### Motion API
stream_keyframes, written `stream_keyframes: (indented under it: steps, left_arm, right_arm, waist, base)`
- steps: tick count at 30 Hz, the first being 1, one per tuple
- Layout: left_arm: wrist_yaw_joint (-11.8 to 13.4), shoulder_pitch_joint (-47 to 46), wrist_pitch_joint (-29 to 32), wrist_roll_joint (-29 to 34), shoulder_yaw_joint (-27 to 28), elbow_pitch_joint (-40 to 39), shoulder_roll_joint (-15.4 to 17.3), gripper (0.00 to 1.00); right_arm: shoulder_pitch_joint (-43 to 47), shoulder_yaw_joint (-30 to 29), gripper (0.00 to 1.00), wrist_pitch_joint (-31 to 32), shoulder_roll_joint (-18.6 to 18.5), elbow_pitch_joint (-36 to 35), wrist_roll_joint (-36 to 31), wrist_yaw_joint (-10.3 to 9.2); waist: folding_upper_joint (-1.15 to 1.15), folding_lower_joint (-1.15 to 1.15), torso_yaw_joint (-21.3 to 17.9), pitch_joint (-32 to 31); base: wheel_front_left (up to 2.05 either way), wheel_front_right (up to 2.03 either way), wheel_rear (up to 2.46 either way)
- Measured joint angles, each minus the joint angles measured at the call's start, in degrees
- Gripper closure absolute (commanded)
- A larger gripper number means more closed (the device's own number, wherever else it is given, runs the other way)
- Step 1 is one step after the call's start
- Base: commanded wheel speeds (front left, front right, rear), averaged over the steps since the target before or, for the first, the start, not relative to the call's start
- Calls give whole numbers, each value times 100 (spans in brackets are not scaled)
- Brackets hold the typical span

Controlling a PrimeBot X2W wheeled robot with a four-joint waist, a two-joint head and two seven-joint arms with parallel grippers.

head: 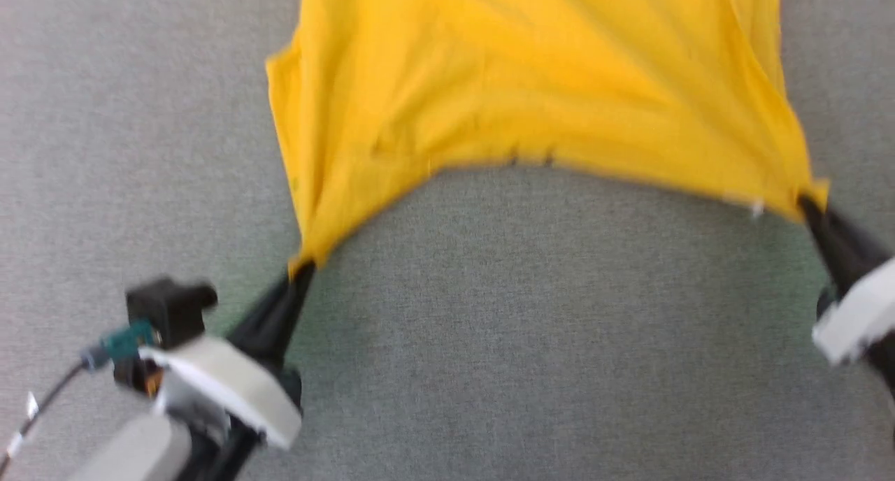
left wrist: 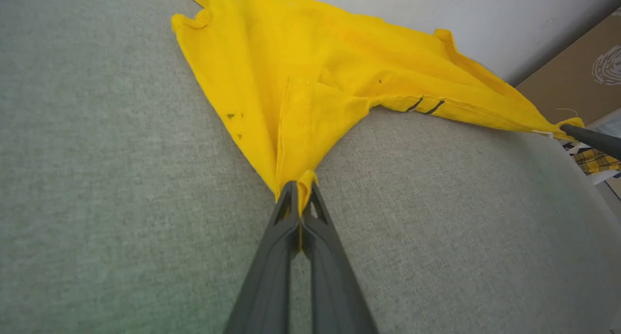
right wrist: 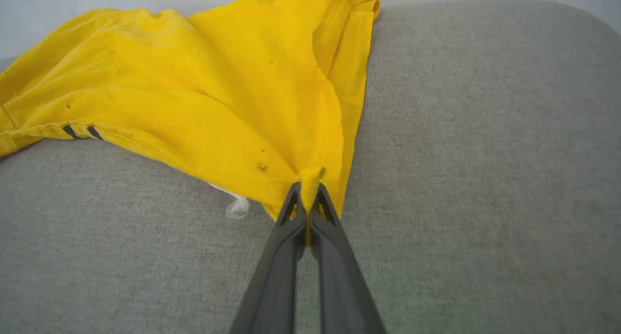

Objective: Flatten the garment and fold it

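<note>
So, the yellow T-shirt [head: 531, 82] is laid out over the far part of a grey fabric-covered surface [head: 531, 327], with its far end cut off by the top edge of the head view. The near hem is stretched left to right, so that edge runs across the scene while the body of the shirt runs away toward the far side. The hem isn't pulled straight, though. It's bowed toward the far side in the middle, and the two near corners are drawn out into points.

The near left corner is pinched by the left gripper [head: 302, 271], fingers pressed together on a little bunch of cloth, as shown clearly in the left wrist view. Same deal on the right: the near right corner is clamped by the right gripper [head: 811, 205], with a nub of yellow poking up between the tips. Creases are fanned out from both corners.

Two short black marks [head: 530, 159] are seen on the hem about midway. A small white tag [right wrist: 236, 208] is seen sticking out from under the cloth just left of the right gripper, and a few dark specks are dotted over the fabric. A pale wall [left wrist: 436, 4] and a brown cardboard panel [left wrist: 567, 76] are caught beyond the surface on the right. What's inside or behind that panel can't be told.
</note>
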Motion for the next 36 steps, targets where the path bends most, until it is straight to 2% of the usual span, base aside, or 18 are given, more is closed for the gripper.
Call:
stream_keyframes:
  steps: [9, 19, 27, 36]
  left_arm:
    - [193, 1192, 605, -991, -227, 151, 19, 100]
    - [211, 2003, 1006, -1730, -396, 316, -31, 100]
    - [245, 2408, 1458, -2112, -510, 270, 134, 100]
    - [297, 2545, 1404, -2157, -491, 131, 241, 100]
  right_arm:
    - [1566, -197, 100, 547, 214, 91, -220, 0]
    - [2401, -257, 100, 996, 144, 359, -438, 4]
    - [2996, -422, 100, 1726, 245, 378, -252, 3]
    - [3362, -480, 100, 2047, 343, 248, -259, 1]
  waist:
    - [0, 0, 51, -597]
    - [0, 1, 59, -1077]
    - [0, 2, 49, -1276]
    - [0, 2, 105, -1345]
  base:
    - [0, 0, 0]
    - [0, 0, 0]
    - [0, 0, 0]
    - [0, 0, 0]
